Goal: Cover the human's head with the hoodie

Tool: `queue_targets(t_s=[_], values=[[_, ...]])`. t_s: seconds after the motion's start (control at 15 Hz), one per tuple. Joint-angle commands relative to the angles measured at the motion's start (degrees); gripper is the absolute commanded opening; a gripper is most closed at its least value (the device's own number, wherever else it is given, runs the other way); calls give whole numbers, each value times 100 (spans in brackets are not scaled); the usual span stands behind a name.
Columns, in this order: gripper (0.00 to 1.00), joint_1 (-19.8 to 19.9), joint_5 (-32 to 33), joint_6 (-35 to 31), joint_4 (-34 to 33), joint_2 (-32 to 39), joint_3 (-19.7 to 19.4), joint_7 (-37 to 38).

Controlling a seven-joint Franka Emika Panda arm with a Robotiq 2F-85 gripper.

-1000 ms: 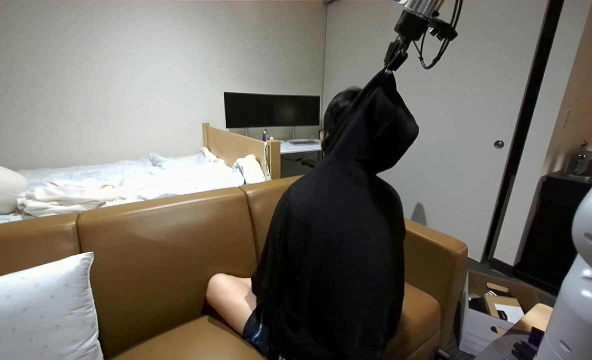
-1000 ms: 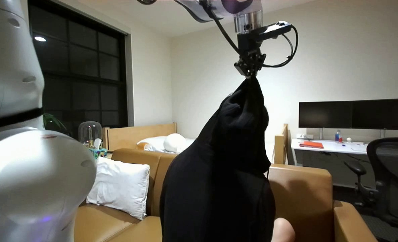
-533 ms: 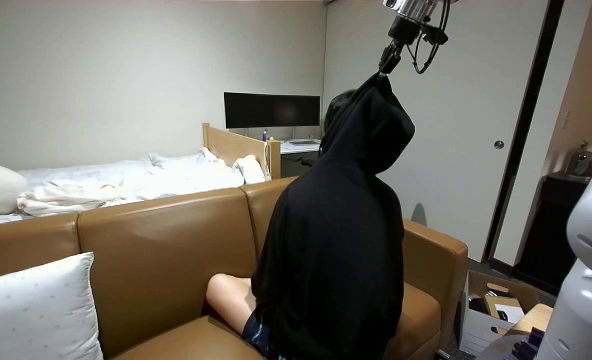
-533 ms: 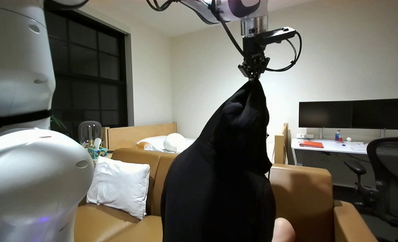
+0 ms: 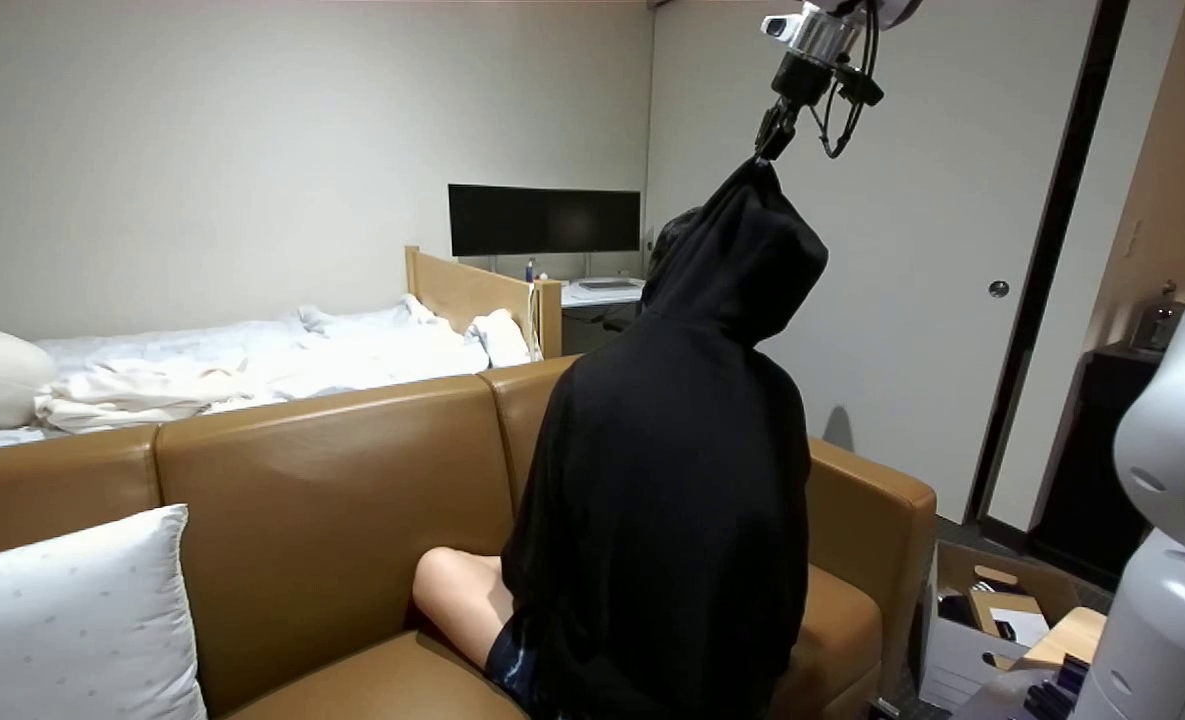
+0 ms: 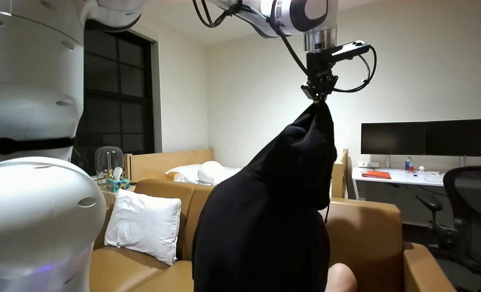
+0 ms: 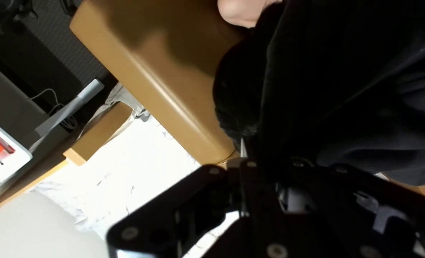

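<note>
I've 1 blk jointed gripper [image 6: 318, 98] pinched tight on hood [image 5: 752, 255] tip of 1 blk fabric hoodie [image 5: 682, 480], worn by 1 dark-haired person [image 5: 464, 590] on 1 brn leather-look couch [image 5: 332, 490]; hood's up behind head [image 5: 668, 240], part uncovered.

In both exterior views I see a brown couch [image 5: 332, 480]. A person [image 5: 460, 588] sits on it, right of the middle, hiding part of it from me. To the left, I see a white pillow [image 6: 145, 225] that sits on the couch too, leaning against the back.
</note>
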State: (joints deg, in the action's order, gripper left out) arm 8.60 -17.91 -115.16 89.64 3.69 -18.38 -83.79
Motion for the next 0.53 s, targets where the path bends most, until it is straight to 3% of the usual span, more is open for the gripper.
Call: queue_targets(t_s=[0.0, 0.47], values=[[2, 500, -245, 37, -616, 451, 143, -228], [2, 804, -253, 171, -813, 650, 408, -26]])
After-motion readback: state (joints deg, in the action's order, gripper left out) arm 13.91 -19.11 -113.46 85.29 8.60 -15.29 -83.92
